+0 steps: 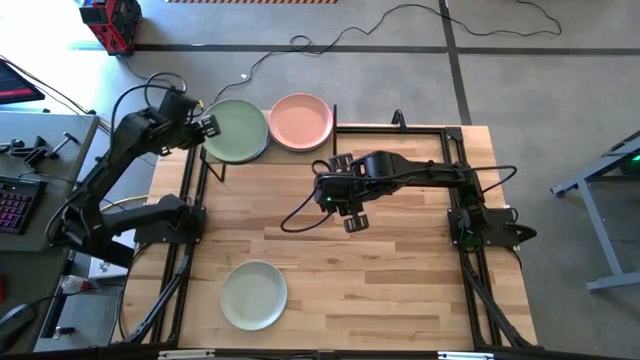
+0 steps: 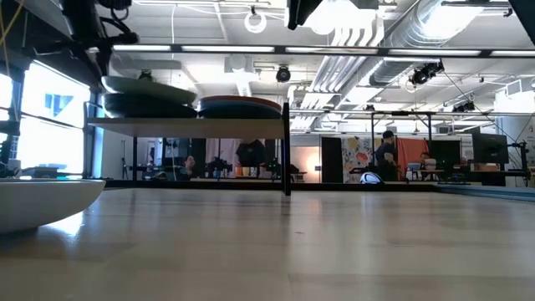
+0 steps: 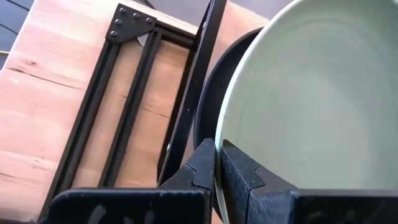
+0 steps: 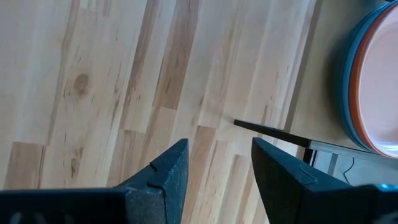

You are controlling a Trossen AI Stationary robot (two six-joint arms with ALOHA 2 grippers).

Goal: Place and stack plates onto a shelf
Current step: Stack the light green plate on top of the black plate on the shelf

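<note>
A sage green plate (image 1: pixel 238 131) tops the left stack on the shelf (image 2: pixel 192 125), over a black plate (image 3: pixel 208 106). My left gripper (image 1: pixel 207 126) is at that plate's left rim, shut on it. A pink plate (image 1: pixel 301 121) tops the right stack, with orange-red and blue rims below it (image 4: pixel 348 93). A pale cream-green plate (image 1: pixel 254 294) rests flat on the table near its front edge. My right gripper (image 1: pixel 353 220) hangs open over bare table at the middle, touching nothing. My left gripper (image 3: pixel 219 149) pinches the sage green plate's rim (image 3: pixel 222 127) between its two fingers, one above and one below the edge. It comes from the table's left side. The plate sits slightly tilted (image 2: pixel 150 86), gripper side higher, over the dark plates beneath.
The shelf stands at the table's far left on thin black rods (image 2: pixel 286 150). Black frame rails (image 1: pixel 470 250) run along the table's right and left sides. Bare wood (image 1: pixel 400 280) lies between the shelf and the front edge. People and desks show in the room beyond.
</note>
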